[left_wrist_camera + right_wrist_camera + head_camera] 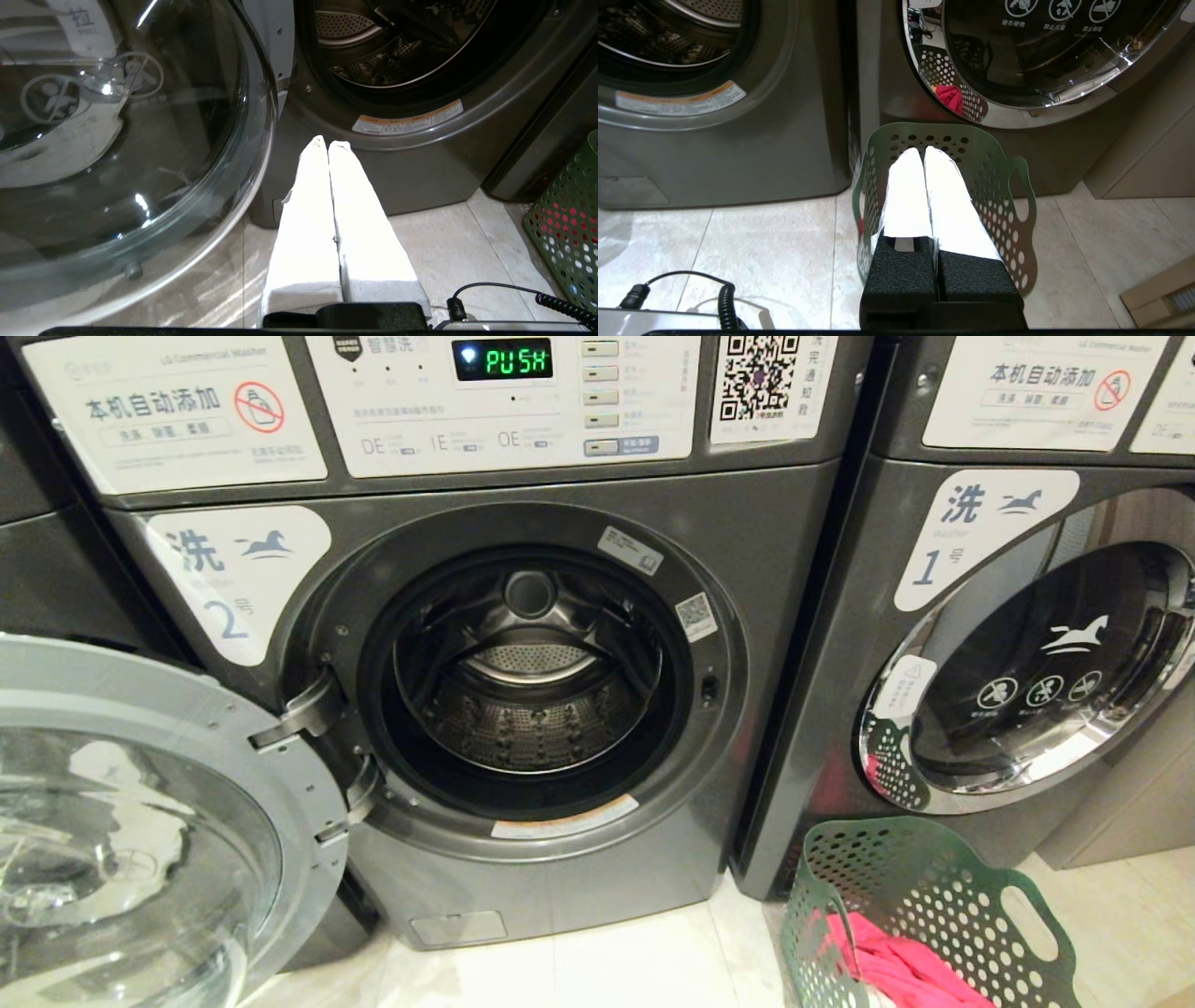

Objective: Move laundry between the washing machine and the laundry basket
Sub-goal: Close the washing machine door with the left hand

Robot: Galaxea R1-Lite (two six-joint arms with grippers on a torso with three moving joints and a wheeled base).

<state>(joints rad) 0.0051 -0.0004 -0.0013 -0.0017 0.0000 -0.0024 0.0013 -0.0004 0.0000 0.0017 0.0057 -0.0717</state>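
Neighbouring machine's door: mirrored basket, red laundry.

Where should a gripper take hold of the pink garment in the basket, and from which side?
Probably from above, through the open top of the basket, pinching a raised fold of the pink garment. It lies crumpled low inside, and the perforated walls close off every side. Which fold stands highest cannot be told, since the heap is partly cut off in the head view.
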